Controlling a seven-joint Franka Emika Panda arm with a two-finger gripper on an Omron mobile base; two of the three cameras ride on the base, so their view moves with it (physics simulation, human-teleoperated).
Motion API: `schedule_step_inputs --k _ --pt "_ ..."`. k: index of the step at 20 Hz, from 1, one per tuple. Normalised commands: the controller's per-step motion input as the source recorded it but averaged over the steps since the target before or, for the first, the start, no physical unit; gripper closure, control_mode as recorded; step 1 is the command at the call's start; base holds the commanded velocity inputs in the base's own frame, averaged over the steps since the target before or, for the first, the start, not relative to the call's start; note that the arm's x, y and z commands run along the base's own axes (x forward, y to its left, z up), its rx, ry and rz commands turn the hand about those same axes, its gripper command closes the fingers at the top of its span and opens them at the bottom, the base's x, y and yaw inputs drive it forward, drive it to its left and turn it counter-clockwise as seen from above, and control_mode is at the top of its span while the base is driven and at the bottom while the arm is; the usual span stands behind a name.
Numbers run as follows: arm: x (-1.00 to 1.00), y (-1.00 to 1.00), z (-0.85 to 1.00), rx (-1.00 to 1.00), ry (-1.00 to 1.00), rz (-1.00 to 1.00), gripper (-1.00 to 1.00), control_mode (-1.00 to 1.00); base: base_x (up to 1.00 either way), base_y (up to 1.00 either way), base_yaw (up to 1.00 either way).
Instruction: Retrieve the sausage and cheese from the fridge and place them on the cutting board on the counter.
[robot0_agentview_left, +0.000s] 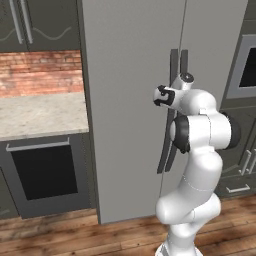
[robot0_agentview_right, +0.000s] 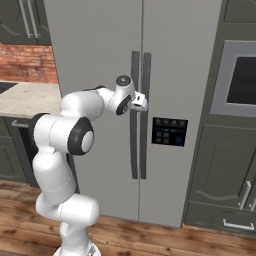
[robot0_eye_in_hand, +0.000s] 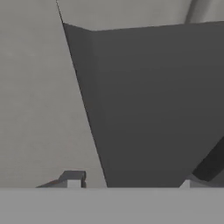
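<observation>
The grey fridge (robot0_agentview_left: 130, 100) stands with both doors shut, so the sausage and the cheese are hidden inside. The cutting board is out of view. My gripper (robot0_agentview_right: 141, 102) is pressed up to the long dark handles (robot0_agentview_right: 135, 150) at the middle seam, about chest height. In the hand view the gripper (robot0_eye_in_hand: 130, 180) straddles one dark handle (robot0_eye_in_hand: 153, 109). The left fingertip (robot0_eye_in_hand: 73, 178) stands a little off its edge, and the right one sits close beside it. The jaws are open around the handle, not clamped on it.
A narrow stone top (robot0_agentview_left: 40, 115) over a black oven front (robot0_agentview_left: 44, 172) lies left of the fridge, backed by a brick wall. A tall cabinet with a built-in oven (robot0_agentview_right: 240, 80) stands to the right. A wooden floor (robot0_agentview_left: 75, 235) runs in front.
</observation>
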Motion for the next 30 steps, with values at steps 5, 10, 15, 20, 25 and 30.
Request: schedule_step_inputs --k 5,10,15,20,25,30 --pt "0.00 0.27 0.01 0.03 -0.12 0.05 1.00 -1.00 0.00 0.00 0.00" --pt "0.01 0.60 0.00 0.02 -0.23 0.01 1.00 -1.00 0.00 0.00 0.00" --pt "0.00 0.69 0.22 0.00 -0.16 0.00 1.00 -1.00 0.00 0.00 0.00" --pt "-0.08 0.57 0.57 0.02 -0.02 0.00 1.00 -1.00 0.00 0.00 0.00" --pt "-0.49 0.40 0.74 0.00 0.04 0.00 1.00 -1.00 0.00 0.00 0.00" --pt "-0.54 0.32 0.77 0.00 0.08 0.00 1.00 -1.00 0.00 0.00 0.00"
